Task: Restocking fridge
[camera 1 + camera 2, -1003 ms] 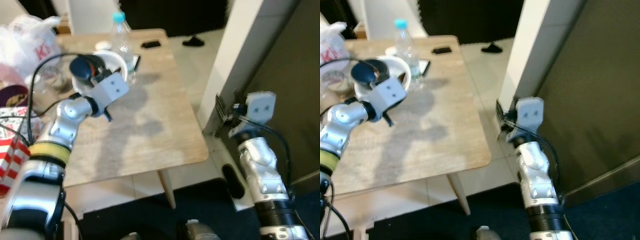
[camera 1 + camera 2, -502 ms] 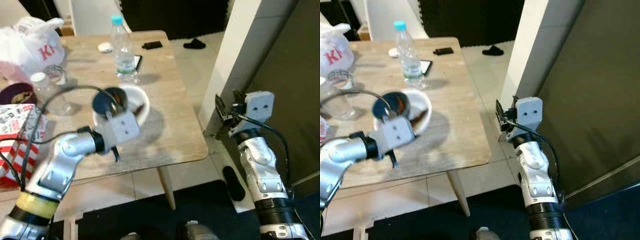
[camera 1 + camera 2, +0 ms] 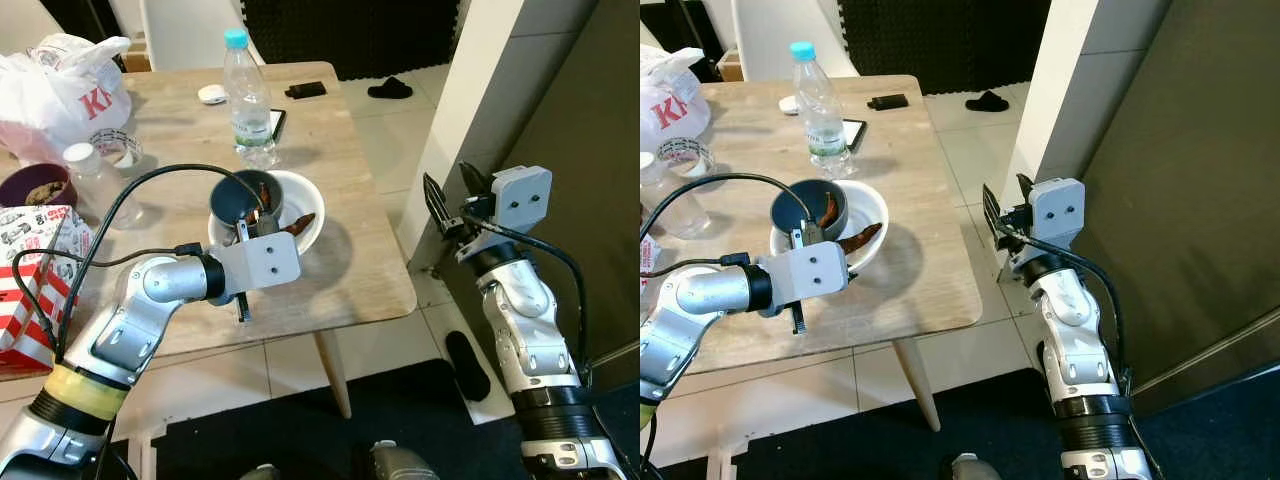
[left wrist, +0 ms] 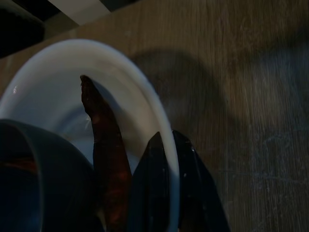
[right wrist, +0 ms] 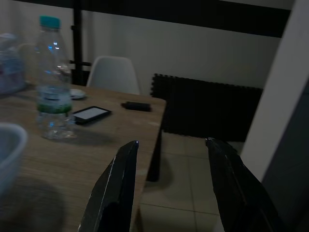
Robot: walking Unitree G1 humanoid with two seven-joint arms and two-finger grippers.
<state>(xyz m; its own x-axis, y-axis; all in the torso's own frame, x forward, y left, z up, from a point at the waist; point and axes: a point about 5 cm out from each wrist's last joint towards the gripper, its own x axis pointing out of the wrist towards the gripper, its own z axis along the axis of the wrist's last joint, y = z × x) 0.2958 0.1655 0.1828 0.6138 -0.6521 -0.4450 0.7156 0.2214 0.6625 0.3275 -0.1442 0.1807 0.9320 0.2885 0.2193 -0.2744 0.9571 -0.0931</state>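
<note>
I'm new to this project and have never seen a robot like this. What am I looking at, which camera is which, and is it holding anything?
This is a humanoid robot with two silver arms, each ending in a gripper of two black fingers. The two wide pictures come from cameras in its head, looking down; the two dark ones come from cameras on its wrists, looking along the fingers.

The left gripper pinches the rim of a white bowl on the wooden table; one finger sits inside the rim, one outside. In the bowl are a dark smaller bowl and some reddish-brown food.

The right gripper is open and holds nothing, beside a dark door.

Also on the table: a water bottle, a phone and a white plastic bag.
</note>
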